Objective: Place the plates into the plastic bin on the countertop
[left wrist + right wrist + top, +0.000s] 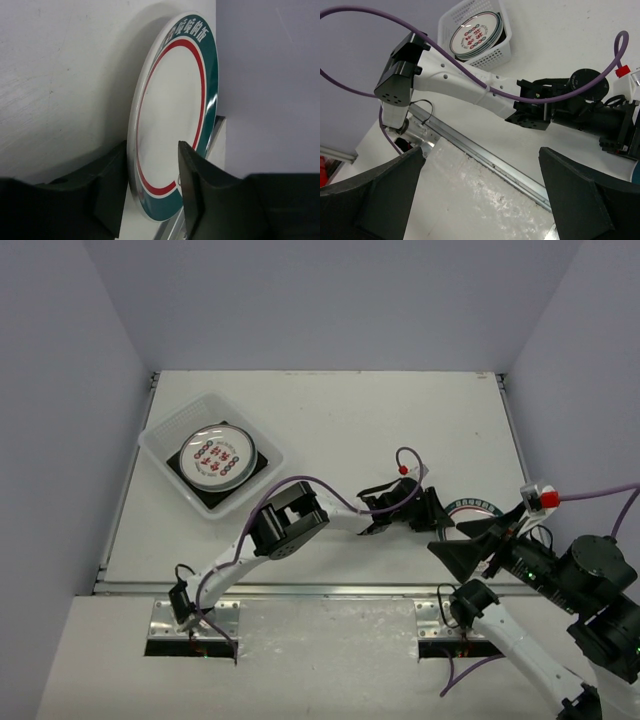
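A round white plate with a green rim and red ring (172,115) stands tilted between my left gripper's fingers (112,190). The left gripper (150,192) is closing on its rim. In the top view the left gripper (438,512) is at the front right of the countertop (330,430), and the plate (478,506) is mostly hidden. My right gripper (480,540) is wide open and empty (480,195), hovering over the metal front edge (485,155). The clear plastic bin (160,445) at the back left holds stacked plates (218,457), a round patterned one on top.
The left arm (460,82) stretches across the front of the countertop from left to right, with a purple cable looping above it. The bin (490,55) also shows in the right wrist view. Purple walls close in three sides.
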{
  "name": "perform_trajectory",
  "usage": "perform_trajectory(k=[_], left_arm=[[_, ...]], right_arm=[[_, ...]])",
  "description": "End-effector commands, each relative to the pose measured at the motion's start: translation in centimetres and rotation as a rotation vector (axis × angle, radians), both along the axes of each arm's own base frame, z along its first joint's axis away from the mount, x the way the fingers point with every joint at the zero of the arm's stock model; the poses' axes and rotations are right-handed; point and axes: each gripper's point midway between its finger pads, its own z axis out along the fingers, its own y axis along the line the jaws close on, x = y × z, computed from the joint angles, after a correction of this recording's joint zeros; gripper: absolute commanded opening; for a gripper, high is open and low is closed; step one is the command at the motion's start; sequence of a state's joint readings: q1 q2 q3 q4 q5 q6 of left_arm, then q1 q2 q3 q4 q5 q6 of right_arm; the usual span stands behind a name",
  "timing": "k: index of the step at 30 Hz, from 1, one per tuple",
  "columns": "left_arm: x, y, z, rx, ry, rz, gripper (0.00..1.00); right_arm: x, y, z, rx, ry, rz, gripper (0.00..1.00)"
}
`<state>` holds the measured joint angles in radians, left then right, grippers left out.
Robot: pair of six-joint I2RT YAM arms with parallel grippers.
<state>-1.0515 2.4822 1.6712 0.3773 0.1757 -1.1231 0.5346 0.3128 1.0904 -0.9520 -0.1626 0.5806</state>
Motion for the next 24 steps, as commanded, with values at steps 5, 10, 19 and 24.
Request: perform_trajectory(k=[5,10,19,24], left_arm=[[-1.8,2.7,-4.3,0.164,0.044,-0.008,0.0],[1.2,7.2,5.6,0.112,-0.15,0.083,0.0],[8.9,32.4,24.2,0.153,-0.408,0.533,0.0],[10.3,49.3,22.4,0.353,-0.321,0.844,0.0]], right_arm=[[-0.1,-0.3,0.4,0.032,-0.028,-0.014,0.99],[0.4,0.0,-0.3,0.029,-0.017,-0.018,0.99],[2.1,2.3,-2.9,0.062,0.035,0.03,0.99],[2.9,3.9,-4.2,0.074,0.074,0.074,0.99]])
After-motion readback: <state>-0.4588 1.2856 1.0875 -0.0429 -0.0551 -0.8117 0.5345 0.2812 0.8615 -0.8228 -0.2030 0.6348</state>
